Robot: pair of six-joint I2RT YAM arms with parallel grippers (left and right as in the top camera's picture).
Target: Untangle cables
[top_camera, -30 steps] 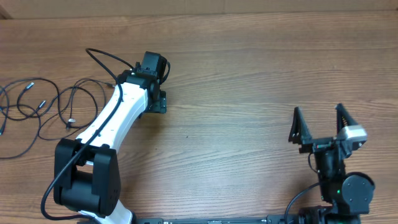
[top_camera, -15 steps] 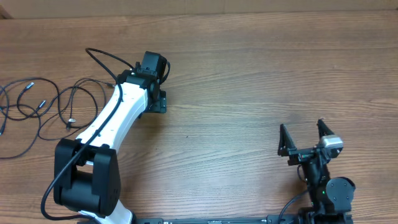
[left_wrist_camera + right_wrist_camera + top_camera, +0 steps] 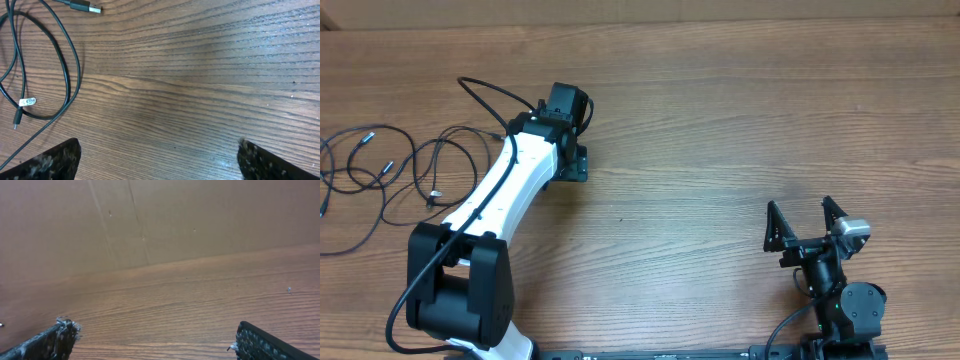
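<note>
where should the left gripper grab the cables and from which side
Grip the cables on the outer curve of the loop, not at a plug. There the strand lies flat on the table with bare wood beside it. Probably best to come straight down from above, with the open left gripper set across the strand.

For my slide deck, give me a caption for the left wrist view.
Open left gripper above the wooden table, thin black cables looping at upper left.
</note>
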